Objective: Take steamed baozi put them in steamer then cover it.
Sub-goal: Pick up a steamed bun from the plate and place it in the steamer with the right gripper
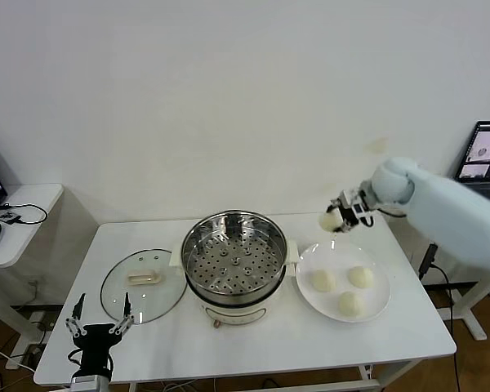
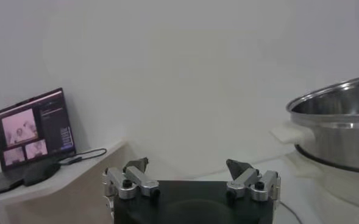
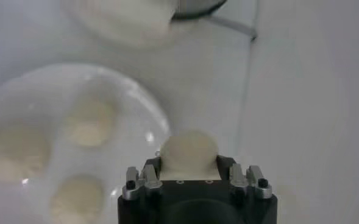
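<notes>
The right gripper [image 1: 340, 217] is holding one steamed baozi [image 1: 331, 220] between its fingers, closed onto the soft dough and lifted above the far edge of the white plate [image 1: 377, 308]. In the right wrist view the bun [image 3: 188, 154] is sitting snug between the jaws, with the plate [image 3: 144, 109] below and behind it. Three more buns [image 1: 349, 304] are lying on the plate, apart from one another. The steamer [image 1: 234, 255] is standing just beside the plate towards the robot's left, its perforated tray bare, and the cover [image 1: 143, 285] is resting flat on the table beyond it — handle up.

The step in hand looks like carrying this bun across to the pot. To do it well, the gripper should be clearing the steel rim before lowering, setting the bun near one side of the tray so that room is left for the other three, and opening only once the dough is resting on the tray.

The left gripper [image 1: 100, 330] is waiting near the table's front corner, fingers spread wide and holding nothing.
</notes>
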Tool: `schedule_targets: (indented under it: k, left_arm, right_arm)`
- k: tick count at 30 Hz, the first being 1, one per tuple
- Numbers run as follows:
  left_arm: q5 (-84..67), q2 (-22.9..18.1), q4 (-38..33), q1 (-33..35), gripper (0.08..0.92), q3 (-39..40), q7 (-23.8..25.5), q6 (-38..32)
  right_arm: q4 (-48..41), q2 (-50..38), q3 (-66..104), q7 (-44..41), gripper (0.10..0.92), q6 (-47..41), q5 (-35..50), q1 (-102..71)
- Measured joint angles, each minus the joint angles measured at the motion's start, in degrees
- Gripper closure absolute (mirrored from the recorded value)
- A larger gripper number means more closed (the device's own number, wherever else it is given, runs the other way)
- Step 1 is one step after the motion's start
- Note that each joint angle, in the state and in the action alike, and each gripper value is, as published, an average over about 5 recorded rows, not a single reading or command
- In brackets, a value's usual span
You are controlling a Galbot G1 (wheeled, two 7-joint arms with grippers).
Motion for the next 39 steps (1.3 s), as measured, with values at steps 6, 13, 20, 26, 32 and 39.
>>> schedule_targets:
  k: [6,13,20,26,32,39]
  left_arm:
    - [-0.73,0.54,-0.04,-0.17,0.177,-0.55,0.12,-0.04]
    - [-1.72,1.31,0.05,0.11,0.177,-1.55,0.21,-0.21]
    - [-2.65,1.25,-0.22,0.45,0.177,-2.64,0.35,-0.42]
    - [-2.92,0.77,-0.63,0.88,0.177,-3.33,0.37,-0.77]
    - [-3.05,0.84,-0.48,0.74,0.177,-3.85,0.38,-0.84]
    - [-3.07,0.89,-0.08,0.35,0.177,-3.8,0.42,-0.88]
  right_arm:
    - [1.64,4.78,-5.93,1.65,0.435,1.22,5.89,5.77]
    - [0.81,13.14,-11.14,2.57,0.439,4.97,6.76,7.59]
    - [-2.01,20.92,-14.49,3.23,0.44,9.63,3.79,6.43]
    - [-5.72,25.45,-15.32,4.41,0.44,14.33,-2.28,4.15]
    - [-9.74,27.74,-15.42,5.58,0.439,18.82,-8.44,1.94]
    - [-13.01,29.77,-15.35,6.75,0.432,22.52,-13.45,-0.31]
